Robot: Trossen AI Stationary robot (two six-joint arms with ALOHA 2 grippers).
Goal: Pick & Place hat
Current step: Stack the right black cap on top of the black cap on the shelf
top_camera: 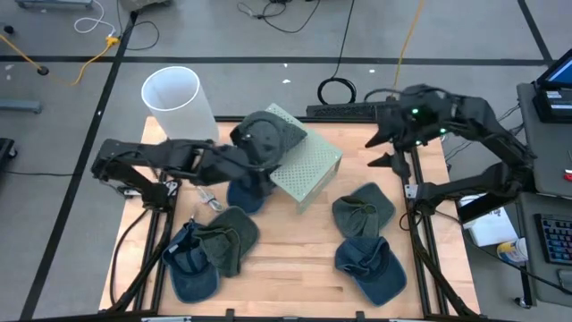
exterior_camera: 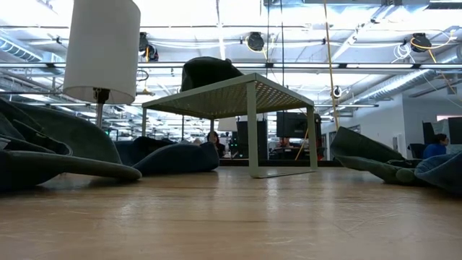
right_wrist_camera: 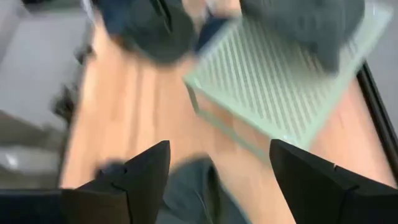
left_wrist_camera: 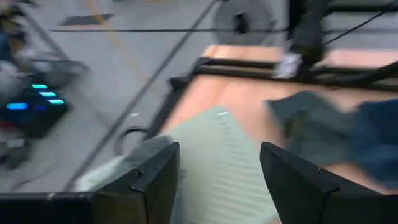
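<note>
I've got the pale green perforated stand point(top_camera: 304, 165) as my landmark, sitting near the middle of the wooden table point(top_camera: 295, 259). A dark hat point(top_camera: 266, 139) rests on top of the stand at its far-left corner; from the low view it shows as a dark dome point(exterior_camera: 208, 72) on the mesh top.

My left gripper point(top_camera: 255, 165) is right at the stand's left edge, just below that hat, and its wrist camera shows the two fingers point(left_wrist_camera: 155, 177) spread wide with nothing between them, the green mesh point(left_wrist_camera: 217, 168) visible through the gap.

My right gripper point(top_camera: 386, 148) hangs off to the right of the stand, apart from it. Its fingers point(right_wrist_camera: 146, 174) also stand wide apart and empty, looking back at the stand point(right_wrist_camera: 280, 81) with the hat point(right_wrist_camera: 305, 25) on it.

A blue hat point(top_camera: 246, 192) lies against the stand's near-left side. Near-left of the stand is a pile of green and blue hats point(top_camera: 210, 250); near-right of it sit two more hats point(top_camera: 366, 237). A white cylinder point(top_camera: 176, 98) stands far-left of the stand.
</note>
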